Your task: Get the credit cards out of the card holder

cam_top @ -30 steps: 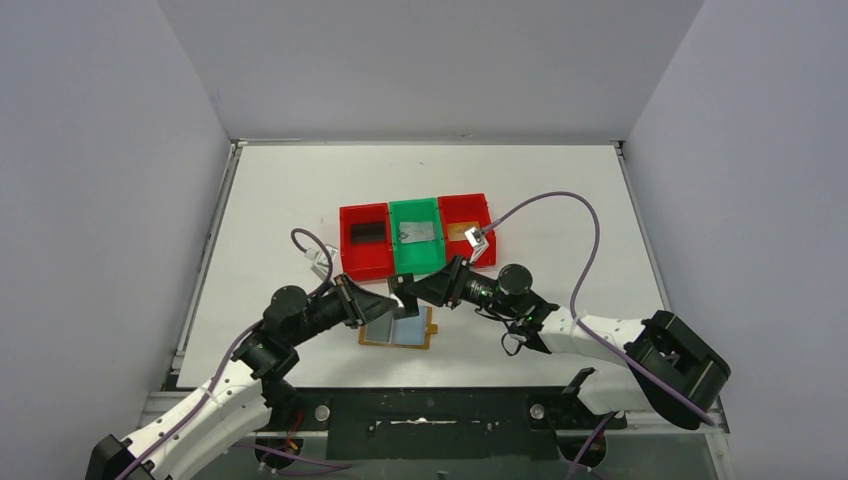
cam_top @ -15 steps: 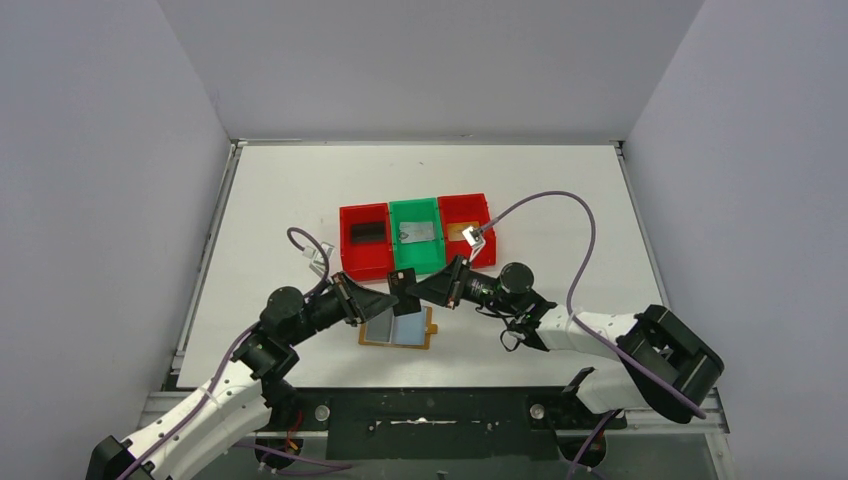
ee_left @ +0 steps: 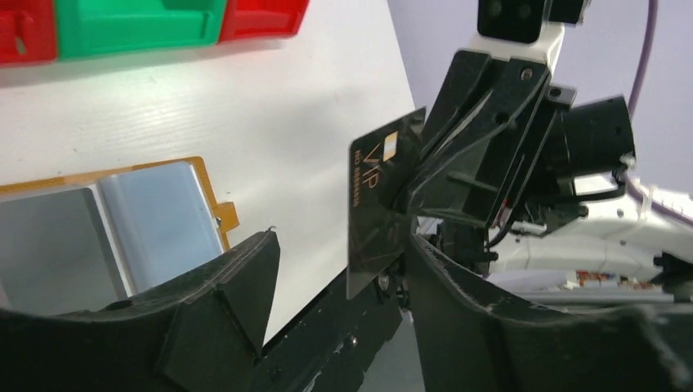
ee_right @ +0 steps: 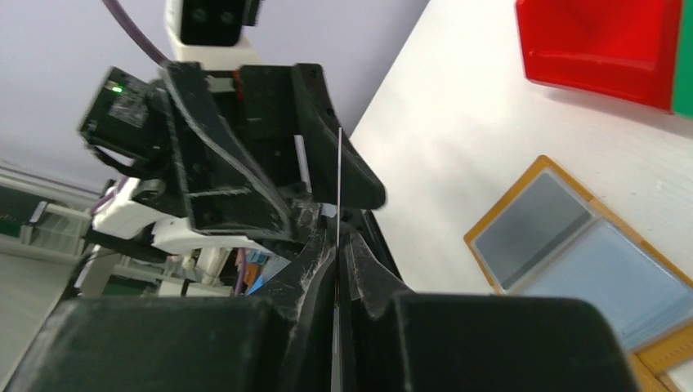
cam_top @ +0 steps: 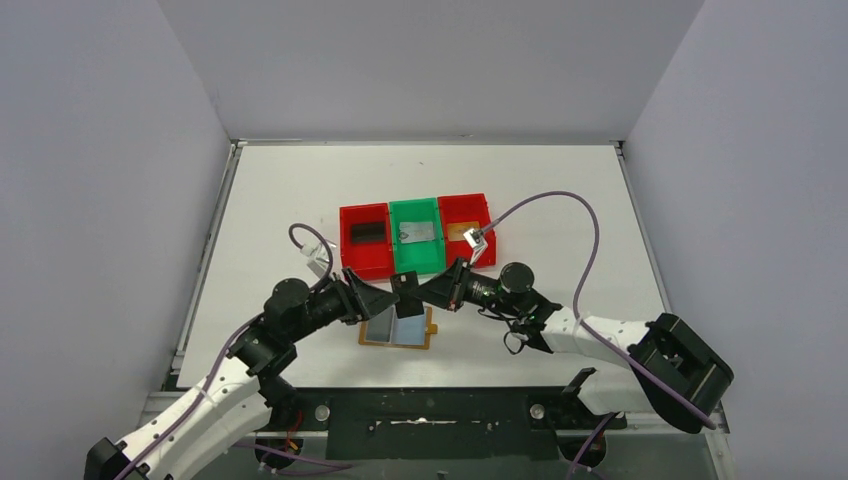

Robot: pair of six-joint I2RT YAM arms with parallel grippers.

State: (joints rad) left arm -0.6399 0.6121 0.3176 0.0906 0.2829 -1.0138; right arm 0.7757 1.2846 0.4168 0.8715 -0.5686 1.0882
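A black credit card [cam_top: 406,293] marked VIP [ee_left: 380,204] hangs upright in the air above the open tan card holder [cam_top: 398,328]. My right gripper [ee_right: 338,245] is shut on the card's edge, which I see end-on in its own view. My left gripper [ee_left: 342,245] stands open around the card's lower corner, its fingers apart from it. The holder [ee_left: 155,220] lies flat on the table with its pale blue-grey sleeves up [ee_right: 572,245].
Behind the holder three bins stand in a row: a red bin [cam_top: 364,240] holding a black card, a green bin [cam_top: 416,233] with a silver-grey card, and a red bin [cam_top: 463,222] with an orange card. The table's near edge lies just below the holder.
My left gripper has opened and let go of the black card. My right gripper has closed on it. Both arms have stayed nearly in place.
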